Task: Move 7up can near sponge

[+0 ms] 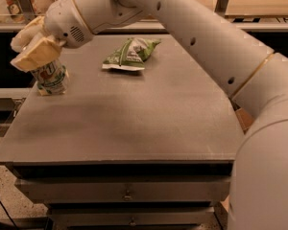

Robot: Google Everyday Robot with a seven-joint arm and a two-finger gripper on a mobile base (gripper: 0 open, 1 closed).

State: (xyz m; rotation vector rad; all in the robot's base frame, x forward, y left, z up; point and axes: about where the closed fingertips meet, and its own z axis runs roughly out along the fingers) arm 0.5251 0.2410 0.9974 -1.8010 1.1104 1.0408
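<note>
The 7up can (pixel 51 78), silver-white with green print, is at the far left edge of the grey table (pixel 134 123), leaning a little. My gripper (pixel 25 51) reaches it from the side. Its cream fingers (pixel 34 55) are shut on the can's top. I cannot tell if the can's base rests on the table. The sponge does not show; the can and gripper cover the spot where it lay.
A green-and-white snack bag (pixel 129 54) lies at the back middle of the table. My white arm (pixel 206 47) spans the back right. A dark shelf and counter run behind the table. Drawers (pixel 127 194) sit under the table front.
</note>
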